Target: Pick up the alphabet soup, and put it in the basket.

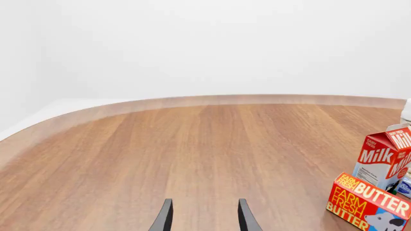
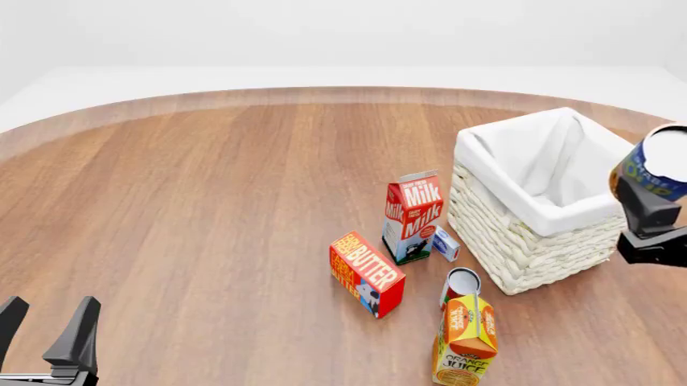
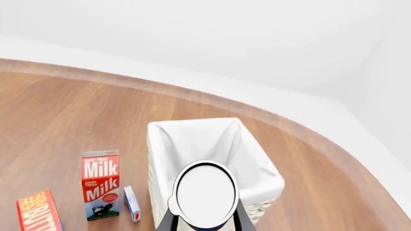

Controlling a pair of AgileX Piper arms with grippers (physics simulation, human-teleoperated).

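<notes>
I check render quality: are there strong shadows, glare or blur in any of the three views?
Front view: even light, faint soft shadows beside the basket, all sharp. Right wrist view: the alphabet soup top is flat white, no detail. Left wrist view: sharp, table edge curves.

On tabletop point(image 2: 215, 201): 1 basket point(image 2: 532, 241), 1 milk carton point(image 2: 413, 215), 1 butter box point(image 2: 366, 273), 1 juice carton point(image 2: 465, 342), 1 small box point(image 2: 446, 243), 1 slim can point(image 2: 461, 285). Held up: 1 soup can point(image 2: 657, 163). 2 end effectors, left point(image 2: 45, 331), right point(image 2: 652, 233).
</notes>
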